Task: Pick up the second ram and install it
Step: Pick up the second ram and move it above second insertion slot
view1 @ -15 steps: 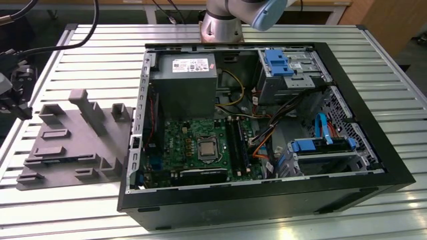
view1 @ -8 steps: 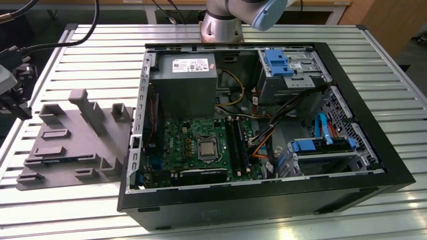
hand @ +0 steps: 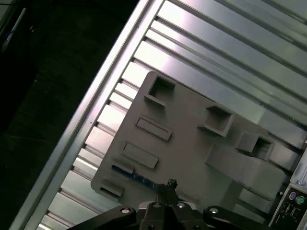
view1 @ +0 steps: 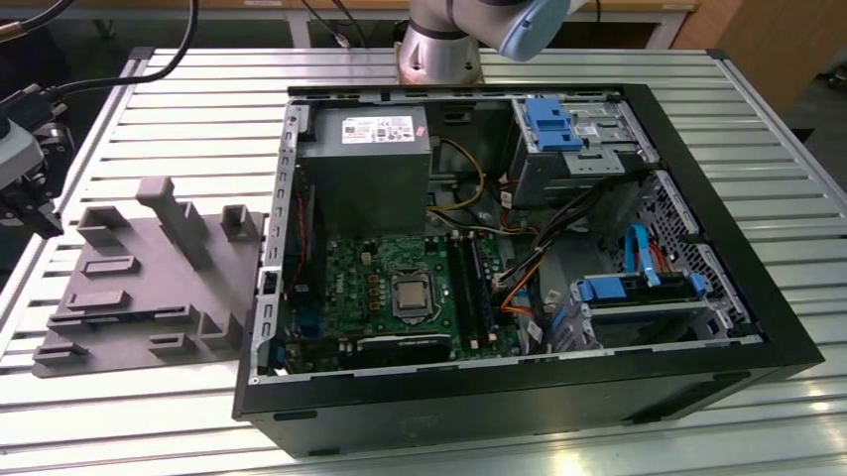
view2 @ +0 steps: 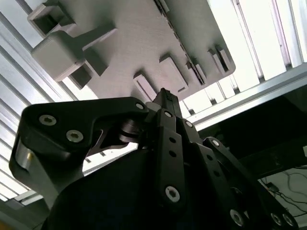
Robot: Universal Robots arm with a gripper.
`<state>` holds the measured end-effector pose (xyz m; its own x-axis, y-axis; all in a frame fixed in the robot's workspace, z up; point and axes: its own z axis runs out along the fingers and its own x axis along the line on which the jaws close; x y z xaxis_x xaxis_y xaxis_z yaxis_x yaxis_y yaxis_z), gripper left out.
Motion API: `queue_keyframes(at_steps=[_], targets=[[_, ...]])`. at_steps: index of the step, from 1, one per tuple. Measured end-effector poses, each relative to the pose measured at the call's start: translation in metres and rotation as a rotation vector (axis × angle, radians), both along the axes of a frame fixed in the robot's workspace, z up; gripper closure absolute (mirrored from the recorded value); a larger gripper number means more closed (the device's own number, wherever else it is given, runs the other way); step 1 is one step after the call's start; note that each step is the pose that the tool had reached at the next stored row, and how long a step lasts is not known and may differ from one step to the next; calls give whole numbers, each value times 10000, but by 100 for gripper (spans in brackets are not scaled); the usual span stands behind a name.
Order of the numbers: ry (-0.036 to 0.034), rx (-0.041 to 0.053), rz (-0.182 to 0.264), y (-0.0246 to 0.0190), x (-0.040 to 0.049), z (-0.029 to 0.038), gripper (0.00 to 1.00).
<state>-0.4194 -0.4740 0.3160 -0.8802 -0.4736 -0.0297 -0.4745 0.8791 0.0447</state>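
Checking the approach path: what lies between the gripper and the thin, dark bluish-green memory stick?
In the first wrist view, between gripper and memory stick there is just bare gray moulded plastic fixture.

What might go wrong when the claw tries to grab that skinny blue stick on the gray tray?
The second ram is thin and lies near the gray fixture's edge, with the claw close to one end of it. A grab there might tilt or drop it. In the exterior view, cables run beside the black memory slots, so the stick might snag there.
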Motion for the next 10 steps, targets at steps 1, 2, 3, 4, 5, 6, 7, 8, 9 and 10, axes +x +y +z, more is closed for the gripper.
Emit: queue_keyframes(at_steps=[1, 2, 3, 4, 5, 6, 7, 8, 9, 10], targets=[[0, 0, 107, 0, 0, 0, 89], [0, 0, 212, 0, 0, -1, 89], [0, 0, 323, 0, 0, -1, 89], [0, 0, 428, 0, 0, -1, 89], [0, 0, 534, 0, 0, -1, 89], [1, -1, 638, 0, 0, -1, 89], [0, -1, 743, 0, 0, -1, 89], [0, 0, 848, 0, 0, -2, 89], [0, -1, 960, 0, 0, -2, 89], [0, 0, 1065, 0, 0, -3, 89]])
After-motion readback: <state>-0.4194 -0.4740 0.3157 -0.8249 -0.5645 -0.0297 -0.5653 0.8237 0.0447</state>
